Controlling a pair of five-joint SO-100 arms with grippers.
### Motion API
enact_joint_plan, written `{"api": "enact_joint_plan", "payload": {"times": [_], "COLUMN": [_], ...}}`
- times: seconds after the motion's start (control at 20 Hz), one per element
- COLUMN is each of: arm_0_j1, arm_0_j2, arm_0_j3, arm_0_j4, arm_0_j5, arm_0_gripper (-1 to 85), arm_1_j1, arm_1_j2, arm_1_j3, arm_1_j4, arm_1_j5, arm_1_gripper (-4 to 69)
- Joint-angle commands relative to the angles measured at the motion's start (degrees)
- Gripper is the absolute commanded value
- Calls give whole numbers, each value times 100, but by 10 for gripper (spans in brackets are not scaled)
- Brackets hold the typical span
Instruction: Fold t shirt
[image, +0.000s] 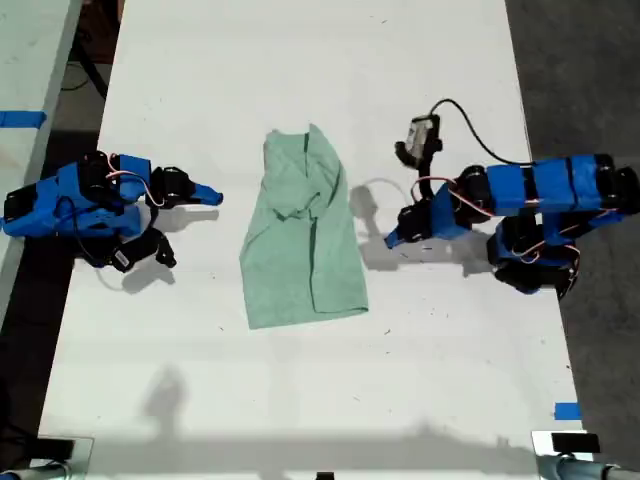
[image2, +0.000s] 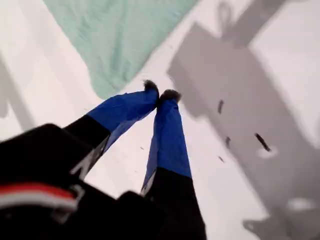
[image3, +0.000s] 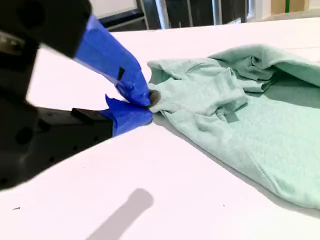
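1. Surface (image: 300, 60): white, carrying everything.
2. T shirt (image: 300, 240): mint-green, partly folded, mid-surface between both arms; long axis runs top to bottom in the exterior view.
3. My first end effector (image2: 161, 94): closed, empty, near the shirt's edge.
4. My second end effector (image3: 145, 107): closed, empty, just beside the shirt.

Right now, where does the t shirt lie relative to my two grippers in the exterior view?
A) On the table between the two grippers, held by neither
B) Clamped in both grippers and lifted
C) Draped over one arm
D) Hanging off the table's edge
A: the t shirt lies rumpled on the white table between my first gripper and my second gripper, both with jaws shut on nothing.
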Motion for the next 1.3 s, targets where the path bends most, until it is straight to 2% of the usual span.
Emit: {"api": "enact_joint_plan", "payload": {"times": [0.0, 0.1, 0.15, 0.2, 0.3, 0.35, 0.45, 0.7, 1.25], "arm_0_j1": [26, 26, 18, 18, 35, 44, 53, 88, 88], "arm_0_j2": [44, 44, 44, 44, 44, 44, 44, 53, 53], "arm_0_j3": [220, 220, 220, 220, 220, 220, 220, 220, 220], "arm_0_j4": [-53, -53, -53, -53, -53, -53, -53, -53, -53], "arm_0_j5": [26, 26, 26, 18, 0, 0, -9, -9, -9], "arm_0_gripper": [-2, -2, -2, -2, -2, -2, -2, -2, -2], "arm_1_j1": [158, 220, 220, 255, 325, 343, 308, 290, 290], "arm_1_j2": [1450, 2109, 2355, 2558, 3568, 4386, 6425, 6372, 6372], "arm_1_j3": [1942, 2909, 3472, 3823, 4131, 4368, 4649, 4649, 4649], "arm_1_j4": [-457, -686, -1134, -1310, -879, -439, 1195, 1195, 1195], "arm_1_j5": [53, -149, -290, -316, -413, -396, -229, 70, 114], "arm_1_gripper": [15, 15, 15, 15, 16, 16, 17, 17, 17]}}
